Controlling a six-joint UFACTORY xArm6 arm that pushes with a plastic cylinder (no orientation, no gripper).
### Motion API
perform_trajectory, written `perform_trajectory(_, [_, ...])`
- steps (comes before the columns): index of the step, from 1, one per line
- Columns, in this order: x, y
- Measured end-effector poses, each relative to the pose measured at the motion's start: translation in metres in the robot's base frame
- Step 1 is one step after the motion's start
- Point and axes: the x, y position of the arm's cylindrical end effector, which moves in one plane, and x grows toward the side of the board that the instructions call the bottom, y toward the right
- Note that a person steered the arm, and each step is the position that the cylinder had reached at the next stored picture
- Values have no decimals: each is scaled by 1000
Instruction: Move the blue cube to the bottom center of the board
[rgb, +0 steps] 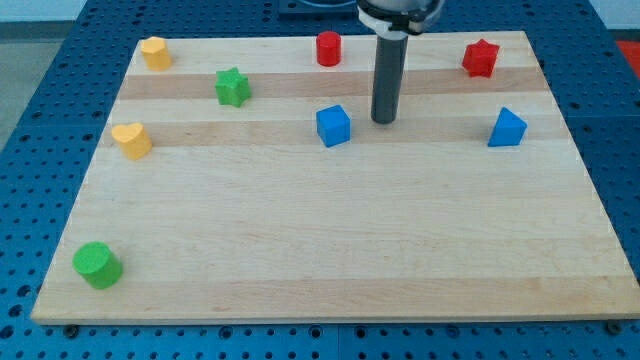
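The blue cube (333, 126) sits on the wooden board (330, 250), slightly above the board's middle. My tip (383, 121) rests on the board just to the right of the cube, a small gap apart from it. The dark rod rises straight up from there toward the view's top. A second blue block (507, 128), with a slanted top, sits far to the right at about the same height.
A red cylinder (328, 48) is at the top centre, a red star (480, 58) at the top right. A green star (232, 87), a yellow block (155, 52) and a yellow heart (131, 140) lie on the left. A green cylinder (97, 265) is at the bottom left.
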Motion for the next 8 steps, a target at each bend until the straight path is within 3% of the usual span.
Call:
perform_trajectory(2, [11,-32])
perform_trajectory(4, [74,-35])
perform_trajectory(8, [-10,-52])
